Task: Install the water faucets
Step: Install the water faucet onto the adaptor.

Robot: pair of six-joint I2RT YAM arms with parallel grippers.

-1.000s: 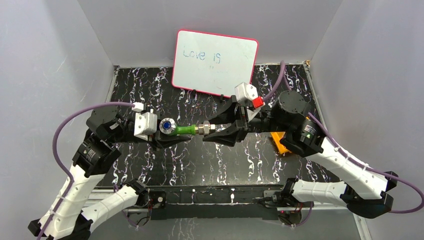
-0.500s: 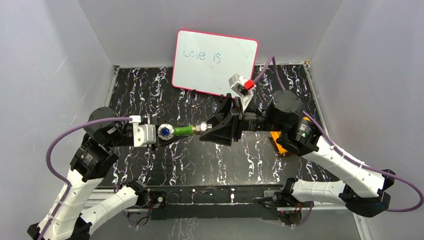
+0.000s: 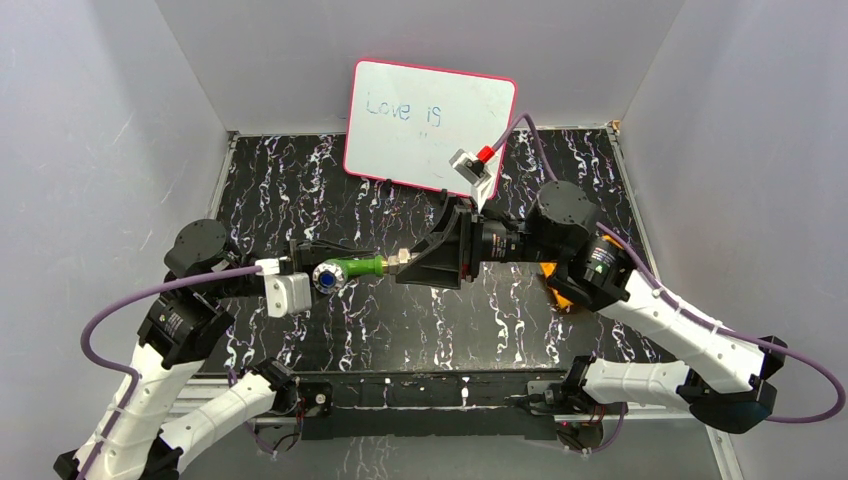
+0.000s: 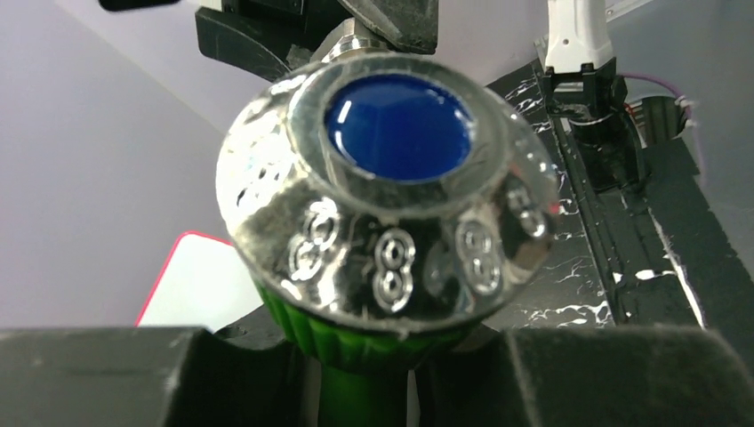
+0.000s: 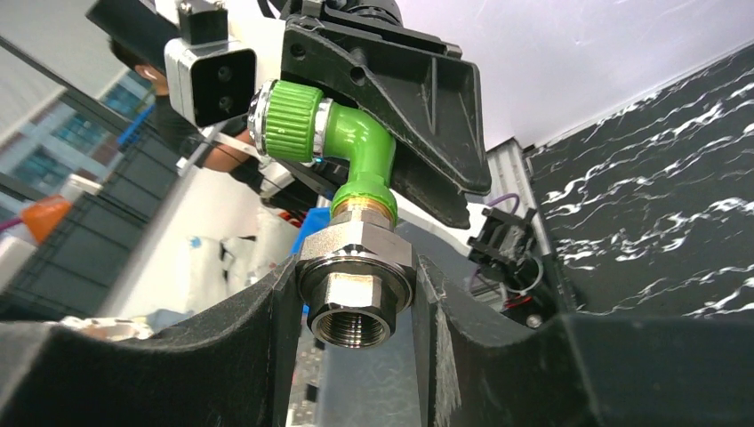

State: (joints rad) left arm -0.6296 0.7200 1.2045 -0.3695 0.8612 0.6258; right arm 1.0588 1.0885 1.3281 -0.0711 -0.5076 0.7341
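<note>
tap [image 3: 362, 265] above the table [image 3: 300, 190], left gripper [image 3: 322, 277] at its left end, right gripper [image 3: 405, 262] at its right, whiteboard [image 3: 430, 125] behind

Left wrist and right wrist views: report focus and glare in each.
Left wrist: the knob fills the frame, slightly soft, with bright reflections on its chrome. Right wrist: the green tap and its metal fitting are sharp; the background at left is blurred.

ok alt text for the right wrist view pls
The right fingers clamp the silver hex fitting of a green tap, its threaded opening facing the camera. The left fingers hold the tap's upper end; black marbled table at right.
</note>
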